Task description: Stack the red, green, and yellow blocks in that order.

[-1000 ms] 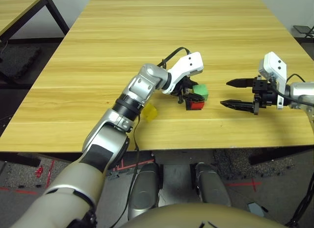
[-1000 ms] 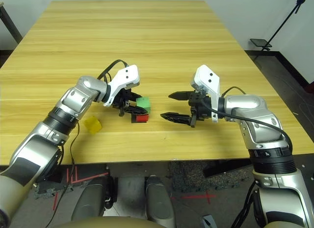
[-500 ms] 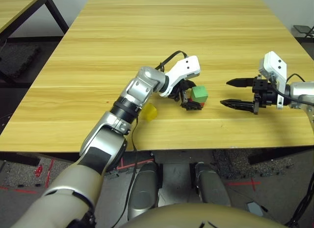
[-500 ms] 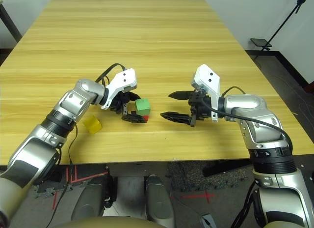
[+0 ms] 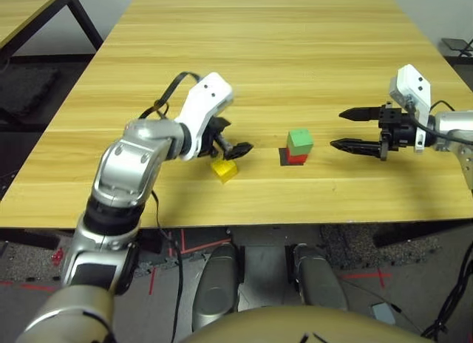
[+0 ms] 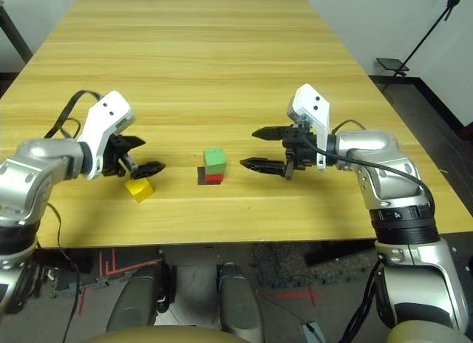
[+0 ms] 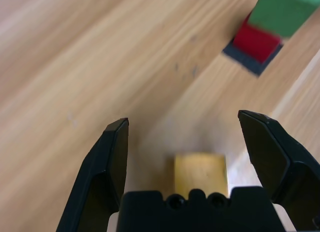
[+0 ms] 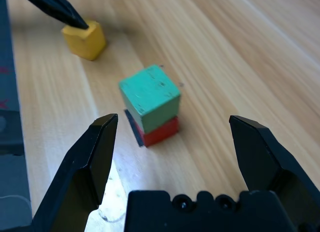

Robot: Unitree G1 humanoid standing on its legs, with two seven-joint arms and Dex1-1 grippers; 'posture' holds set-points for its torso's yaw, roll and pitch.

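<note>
With one green block point(image 5: 300, 142) atop one red block point(image 5: 296, 159), two open end effectors point(image 7: 184, 117), one yellow block point(image 5: 225, 170).

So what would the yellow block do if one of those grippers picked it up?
The yellow block would probably keep its shape, since its faces look flat and its edges straight. It likely won't roll, being a cube. Its plain, matte-looking sides should give the left gripper a decent hold, though I can't judge its weight.

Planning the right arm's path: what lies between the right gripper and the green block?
Only bare tabletop lies between the right gripper and the green block, as the right eye view shows.
</note>
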